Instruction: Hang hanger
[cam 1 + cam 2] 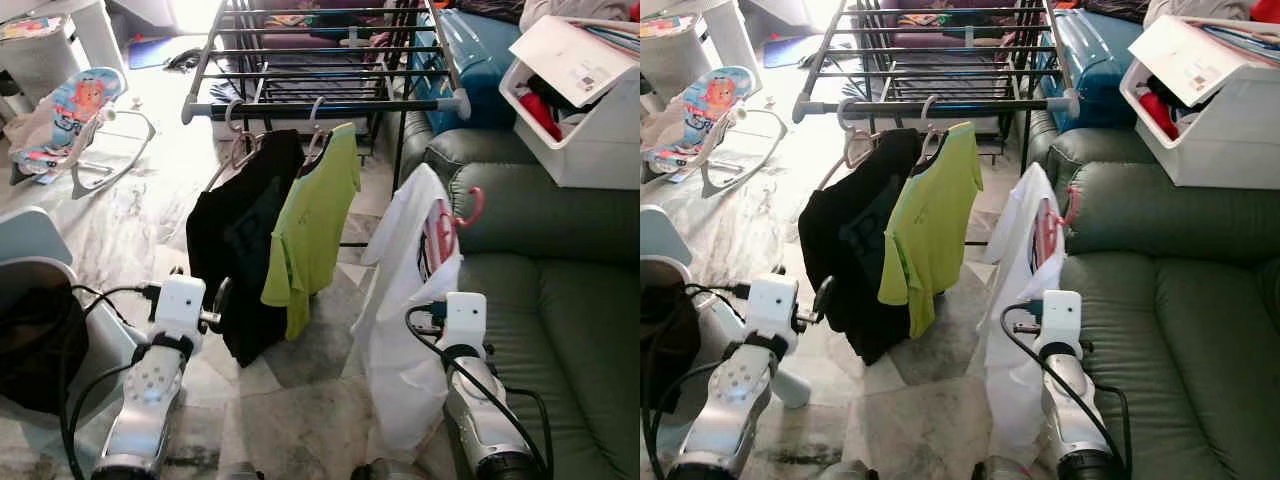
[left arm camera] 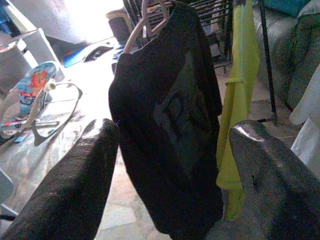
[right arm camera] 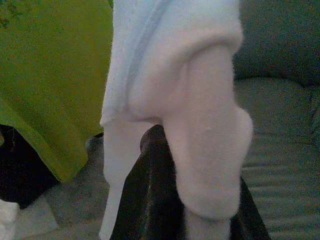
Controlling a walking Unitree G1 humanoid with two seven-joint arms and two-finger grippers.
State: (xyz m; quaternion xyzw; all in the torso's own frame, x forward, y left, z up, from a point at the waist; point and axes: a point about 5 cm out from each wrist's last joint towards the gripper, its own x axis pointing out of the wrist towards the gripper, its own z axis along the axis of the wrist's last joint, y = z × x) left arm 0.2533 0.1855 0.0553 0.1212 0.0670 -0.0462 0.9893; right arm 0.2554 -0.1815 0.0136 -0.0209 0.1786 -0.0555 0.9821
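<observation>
Hanger point(image 1: 470, 207) with its white shirt point(image 1: 405, 330) rides in the clamped right tool point(image 3: 165, 200), below the rack bar point(image 1: 330, 105); lift until the hook clears the bar beside 2 hung shirts, left tool point(image 2: 170, 165) wide.

Drying rack ahead, sofa to the right, garments between.

The drying rack point(image 1: 320, 60) stands ahead of the robot; two shirts hang on hangers from its front bar point(image 1: 330, 106), one shirt point(image 1: 245, 240) to the left and touching the other shirt point(image 1: 315, 225) on its right; a third garment point(image 1: 405, 300) on a hanger point(image 1: 470, 208) hangs lower and nearer, to the right of both, above the right arm; the right gripper point(image 3: 170, 200) sits against its fabric; the left gripper point(image 2: 170, 180) is before the leftmost shirt; the sofa point(image 1: 540, 290) lies to the right; a storage bin point(image 1: 580, 110) rests on its back; a baby bouncer point(image 1: 70, 120) sits on the floor point(image 1: 150, 200) far left.
</observation>
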